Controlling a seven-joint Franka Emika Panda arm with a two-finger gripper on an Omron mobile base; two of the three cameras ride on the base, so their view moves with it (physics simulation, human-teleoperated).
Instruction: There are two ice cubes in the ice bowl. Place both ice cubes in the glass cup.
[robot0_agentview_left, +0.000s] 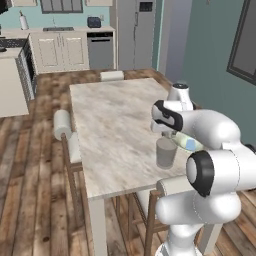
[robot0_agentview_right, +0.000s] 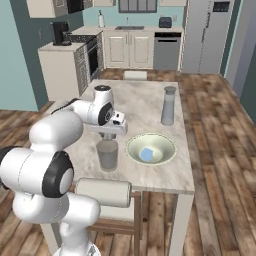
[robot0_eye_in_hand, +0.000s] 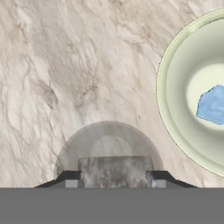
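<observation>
The gripper (robot0_eye_in_hand: 115, 177), clamped on the whitish-clear ice cube (robot0_eye_in_hand: 115, 170), hangs directly over the glass cup (robot0_agentview_right: 107, 155), with the ice bowl (robot0_agentview_right: 165, 141) just beside it holding the pale blue ice cube (robot0_eye_in_hand: 212, 105) on the marble table (robot0_agentview_left: 115, 125).

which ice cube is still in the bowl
The pale blue ice cube, lying in the ice bowl; the whitish-clear ice cube is clamped in the end effector.

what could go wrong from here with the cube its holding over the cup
The whitish cube clamped in the gripper hangs roughly over the middle of the glass cup; released there it might clip the rim and skid across the table. The blue cube still waits in the ice bowl.
</observation>
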